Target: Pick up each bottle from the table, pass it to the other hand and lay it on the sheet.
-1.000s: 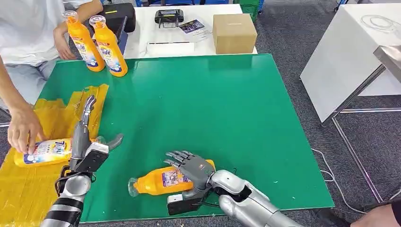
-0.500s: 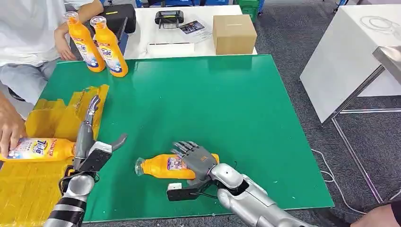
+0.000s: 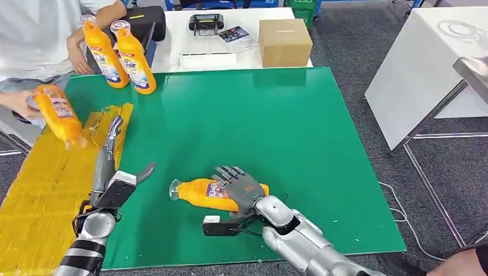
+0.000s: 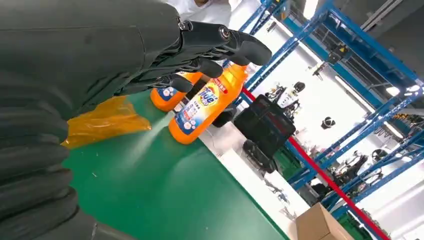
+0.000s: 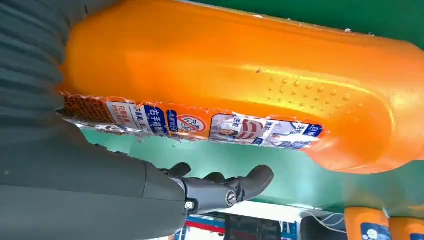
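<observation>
Since earlier, person's hand lifted a bottle off the yellow sheet | head: my right hand open against the lying bottle on the green table; left hand spread, empty | left wrist: two upright bottles beyond my fingers | right wrist: bottle against palm.

The green table is seen from high on the robot's body, looking forward and down, both arms rising from the near edge and the white table lying beyond the far edge. From close behind the left hand, a turned view is cast low across the green surface toward the far-left corner, where the two standing bottles are caught, as they are in the head view. The lying bottle is pressed right up against the right wrist camera, and the same bottle is shared with the head view near the front edge.
</observation>
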Robot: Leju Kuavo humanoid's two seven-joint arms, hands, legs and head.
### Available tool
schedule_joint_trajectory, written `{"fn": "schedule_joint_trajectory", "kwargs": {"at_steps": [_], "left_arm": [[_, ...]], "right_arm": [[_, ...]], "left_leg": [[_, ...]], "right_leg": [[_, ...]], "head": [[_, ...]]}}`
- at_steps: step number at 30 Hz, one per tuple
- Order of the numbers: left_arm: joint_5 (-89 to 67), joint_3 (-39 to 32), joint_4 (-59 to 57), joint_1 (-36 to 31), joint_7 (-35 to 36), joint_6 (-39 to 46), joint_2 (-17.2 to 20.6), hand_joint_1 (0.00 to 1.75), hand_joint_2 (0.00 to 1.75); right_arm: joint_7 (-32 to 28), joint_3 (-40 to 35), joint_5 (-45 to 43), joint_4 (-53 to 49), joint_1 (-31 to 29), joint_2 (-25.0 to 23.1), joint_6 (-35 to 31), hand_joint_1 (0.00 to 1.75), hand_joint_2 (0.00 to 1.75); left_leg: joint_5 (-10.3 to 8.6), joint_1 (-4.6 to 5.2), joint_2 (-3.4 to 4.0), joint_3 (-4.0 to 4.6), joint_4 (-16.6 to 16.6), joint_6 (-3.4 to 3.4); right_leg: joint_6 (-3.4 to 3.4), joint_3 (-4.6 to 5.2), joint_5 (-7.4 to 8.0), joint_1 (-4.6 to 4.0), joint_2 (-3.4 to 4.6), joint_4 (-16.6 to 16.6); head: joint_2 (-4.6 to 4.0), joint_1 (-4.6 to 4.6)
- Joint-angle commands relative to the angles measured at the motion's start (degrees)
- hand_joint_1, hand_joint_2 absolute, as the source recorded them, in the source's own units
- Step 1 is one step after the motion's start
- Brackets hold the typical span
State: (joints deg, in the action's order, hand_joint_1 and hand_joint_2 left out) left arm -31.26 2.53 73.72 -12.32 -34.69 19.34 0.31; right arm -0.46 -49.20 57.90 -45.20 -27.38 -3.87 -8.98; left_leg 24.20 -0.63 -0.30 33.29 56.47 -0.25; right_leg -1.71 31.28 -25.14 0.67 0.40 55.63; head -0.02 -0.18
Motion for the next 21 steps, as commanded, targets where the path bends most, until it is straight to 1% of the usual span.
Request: {"fn": "schedule_joint_trajectory", "kwargs": {"at_steps": [1,4,9,13,15,16,18,21], "left_arm": [[0.2,0.0,-0.9,-0.8,0.4,-0.2,-0.6,0.0,1.75],[0.2,-0.5,-0.3,0.0,0.5,-0.2,-0.6,0.0,1.75],[0.1,-2.0,1.3,2.1,0.5,0.2,-0.6,0.0,1.75],[0.1,-2.3,1.5,2.3,0.5,0.2,-0.6,0.0,1.75],[0.1,-2.3,1.5,2.3,0.5,0.2,-0.6,0.0,1.75],[0.1,-2.3,1.5,2.3,0.5,0.2,-0.6,0.0,1.75],[0.1,-2.4,1.4,2.3,0.5,0.2,-0.7,0.0,1.75],[0.1,-3.1,2.2,3.1,0.5,0.2,-0.7,0.0,1.75]], "right_arm": [[0.2,1.7,0.7,2.8,0.5,1.1,-0.1,0.0,1.75],[0.8,3.0,1.8,-0.2,1.5,2.2,-0.8,0.0,1.75],[0.5,5.3,3.0,-9.0,5.4,5.2,-1.1,0.0,1.75],[0.5,5.4,3.2,-10.2,6.0,5.6,-1.0,0.0,1.75],[0.5,5.4,3.2,-10.2,6.0,5.6,-1.0,0.0,1.75],[0.5,5.4,3.2,-10.2,6.0,5.6,-1.0,0.0,1.75],[0.6,5.4,3.4,-10.3,6.0,5.7,-1.1,0.0,1.75],[0.9,6.0,4.5,-12.8,7.2,6.7,-1.5,0.0,1.75]], "left_leg": [[0.02,-0.05,-0.15,-0.12,0.0,0.04],[0.01,-0.01,-0.1,-0.09,0.0,0.03],[0.07,-0.04,-0.15,-0.15,0.0,0.05],[0.05,-0.01,-0.08,-0.07,0.0,0.02],[0.11,-0.04,-0.1,-0.14,0.0,0.04],[0.04,0.0,-0.07,-0.02,0.0,0.02],[0.05,0.0,-0.08,-0.02,0.0,0.03],[0.09,-0.02,-0.08,-0.09,0.0,0.05]], "right_leg": [[0.05,-0.24,-0.05,-0.07,-0.21,-0.1],[0.03,-0.16,-0.03,-0.02,-0.14,-0.1],[0.04,-0.27,-0.08,-0.06,-0.2,-0.1],[0.03,-0.14,-0.05,-0.01,-0.11,-0.1],[0.07,-0.25,-0.1,-0.06,-0.17,-0.1],[0.03,-0.08,-0.03,0.0,-0.1,-0.1],[0.04,-0.09,-0.04,-0.01,-0.12,-0.1],[0.06,-0.17,-0.08,-0.03,-0.15,-0.1]], "head": [[0.0,0.0],[0.0,0.0],[0.0,0.0],[0.0,0.0],[0.0,0.0],[0.0,0.0],[0.0,-0.02],[0.0,0.0]]}}
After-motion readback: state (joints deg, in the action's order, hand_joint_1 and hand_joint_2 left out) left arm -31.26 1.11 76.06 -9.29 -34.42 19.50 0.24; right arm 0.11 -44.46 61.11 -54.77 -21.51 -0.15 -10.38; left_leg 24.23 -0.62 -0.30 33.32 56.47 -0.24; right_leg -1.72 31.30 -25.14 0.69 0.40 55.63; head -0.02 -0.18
